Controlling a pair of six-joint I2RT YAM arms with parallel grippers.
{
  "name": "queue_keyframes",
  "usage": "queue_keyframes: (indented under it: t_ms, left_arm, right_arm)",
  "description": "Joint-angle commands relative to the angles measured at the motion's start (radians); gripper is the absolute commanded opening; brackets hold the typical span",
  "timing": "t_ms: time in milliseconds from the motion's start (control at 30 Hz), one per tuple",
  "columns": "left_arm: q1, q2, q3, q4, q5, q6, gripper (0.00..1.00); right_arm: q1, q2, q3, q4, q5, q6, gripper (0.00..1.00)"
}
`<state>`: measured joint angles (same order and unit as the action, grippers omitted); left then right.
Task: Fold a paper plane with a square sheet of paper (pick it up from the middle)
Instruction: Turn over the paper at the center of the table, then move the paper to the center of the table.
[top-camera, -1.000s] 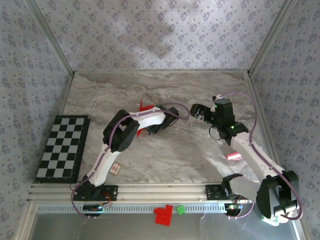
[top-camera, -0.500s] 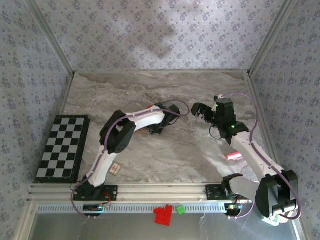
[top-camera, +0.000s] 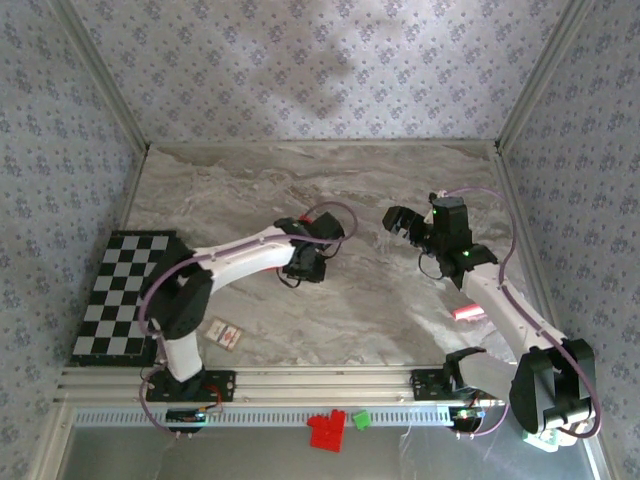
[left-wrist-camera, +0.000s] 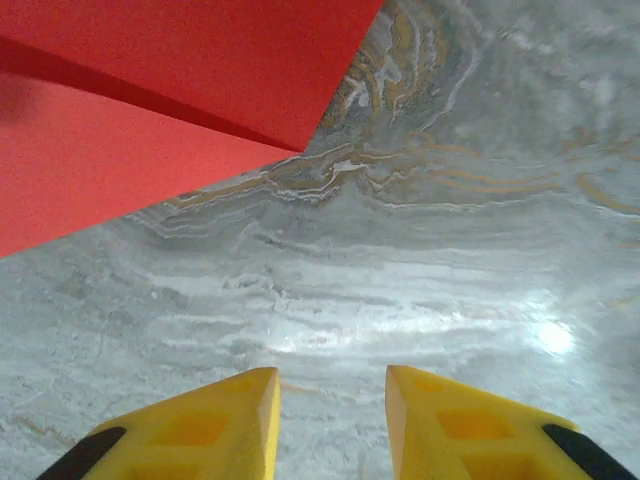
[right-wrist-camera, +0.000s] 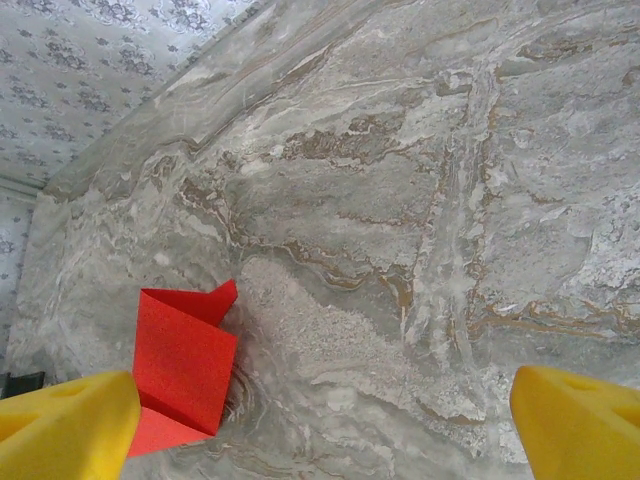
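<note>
Right at your left pincer (left-wrist-camera: 330, 378), the two yellow fingers (left-wrist-camera: 215, 415) stand apart, and the marble table (left-wrist-camera: 450, 230) shows through the gap. Just ahead of it, off to the left, you have the square sheet of paper (left-wrist-camera: 150, 90): bright red and creased, one layer lapping over another, clear of the fingers. Your right pincer (right-wrist-camera: 325, 400) is spread wide as well. From its wrist view the paper (right-wrist-camera: 185, 370) sits ahead, close by the finger on the left, with a notch in its top edge. Farther out, seen from above, your left pincer (top-camera: 300, 265) and right pincer (top-camera: 393, 222) hang apart mid-table, with a checkerboard mat (top-camera: 125, 295) well off to the left.
</note>
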<state>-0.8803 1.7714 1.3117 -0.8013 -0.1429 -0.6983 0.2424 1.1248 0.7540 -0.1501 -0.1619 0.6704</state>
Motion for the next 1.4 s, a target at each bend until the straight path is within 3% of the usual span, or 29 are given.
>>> queue_keyframes:
  t_ms: [0,233,567,1000,1167,1367]
  left_arm:
    - [0.082,-0.074,-0.062,0.076,0.048,-0.018,0.33]
    - [0.258,-0.042,-0.128,0.256,0.173,0.007,0.33]
    - [0.339,0.080,-0.068,0.330,0.151,0.051,0.41]
    - [0.353,0.174,-0.042,0.337,0.239,0.041,0.50]
    - [0.344,0.175,-0.085,0.368,0.373,-0.045,0.49]
    - [0.288,0.134,-0.189,0.452,0.465,-0.240,0.46]
  right_arm:
    - [0.010,0.019,-0.005,0.027,-0.022,0.021,0.97]
    - [0.055,0.058,-0.002,0.055,-0.027,0.041,0.97]
    - [0.107,0.098,0.014,0.063,-0.024,0.047,0.97]
    - [0.147,0.188,0.059,0.068,-0.047,0.047,0.96]
    - [0.169,0.237,0.086,0.050,-0.051,0.068,0.93]
    - [0.197,0.301,0.117,0.030,-0.068,0.104,0.82]
